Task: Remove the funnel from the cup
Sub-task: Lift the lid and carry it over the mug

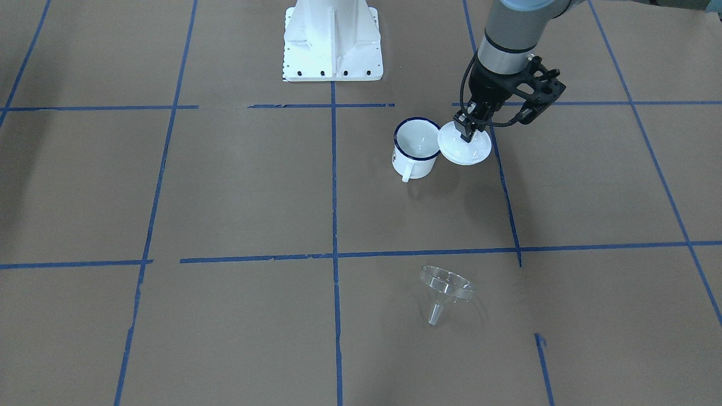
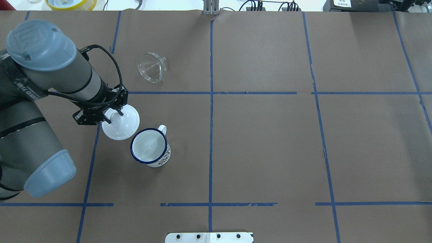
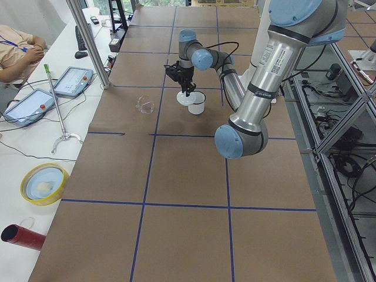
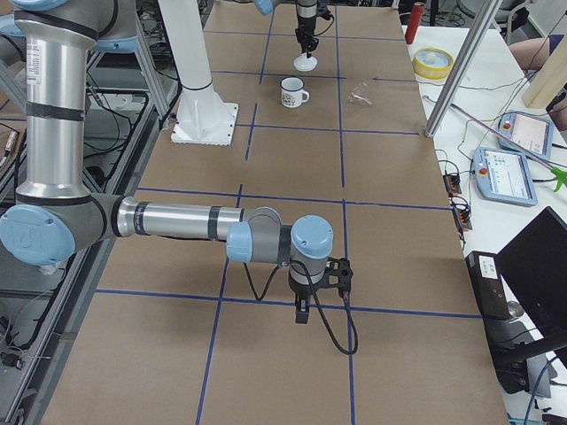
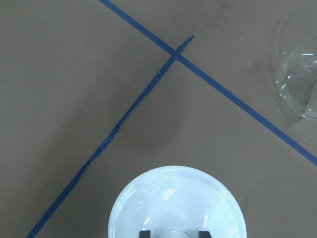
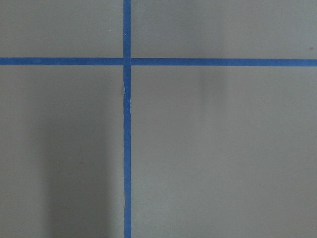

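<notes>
Funnel (image 1: 445,285): you have one, and it is out of the mug (image 1: 416,148), lying tilted on its side on the brown paper (image 1: 225,186), well apart from it. In the overhead view the funnel sits at 12 o'clock from the mug, beyond a blue tape line (image 2: 168,92). It is clear, glossy plastic with a wide round rim, a cone and a short narrow spout that points away from the robot.

You also have one mug, standing upright. It is white enamel with a dark blue rim, a printed pattern on its wall and a white loop handle at about 1 o'clock in the overhead view. One white domed lid (image 1: 471,149), smooth and shiny, hangs just beside the mug at 10 o'clock (held well above the paper).

There are two grippers. The left gripper (image 1: 466,132) points straight down over the lid, and its dark fingers (image 5: 144,233) pinch the knob (image 5: 173,234) from both sides. The right gripper (image 4: 302,316) hangs over bare paper, far from all three things. Only the side view shows it, so you cannot tell whether its fingers are spread or pressed together.
</notes>
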You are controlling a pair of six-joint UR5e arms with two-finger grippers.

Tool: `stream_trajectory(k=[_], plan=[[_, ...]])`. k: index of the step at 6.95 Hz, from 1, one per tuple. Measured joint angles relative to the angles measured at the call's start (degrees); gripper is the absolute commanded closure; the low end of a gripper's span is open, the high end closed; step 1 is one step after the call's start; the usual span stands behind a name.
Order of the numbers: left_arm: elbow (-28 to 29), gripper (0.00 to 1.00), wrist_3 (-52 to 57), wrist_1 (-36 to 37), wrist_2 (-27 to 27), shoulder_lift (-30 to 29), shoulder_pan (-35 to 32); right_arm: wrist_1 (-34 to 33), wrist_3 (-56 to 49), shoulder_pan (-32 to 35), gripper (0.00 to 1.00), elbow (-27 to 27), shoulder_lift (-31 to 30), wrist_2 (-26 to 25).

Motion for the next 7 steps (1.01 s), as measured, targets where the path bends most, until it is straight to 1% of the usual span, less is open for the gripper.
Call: stream_trajectory(k=[2,7], plan=[[3.1,1.00,-1.5,2.0,-0.1,-3.1,2.7,0.0,0.0,0.0,0.00,0.0,0.0,0.0],[5.0,1.00,-4.2,2.9,-0.2,-5.6,5.1,0.0,0.0,0.0,0.00,0.0,0.0,0.0]])
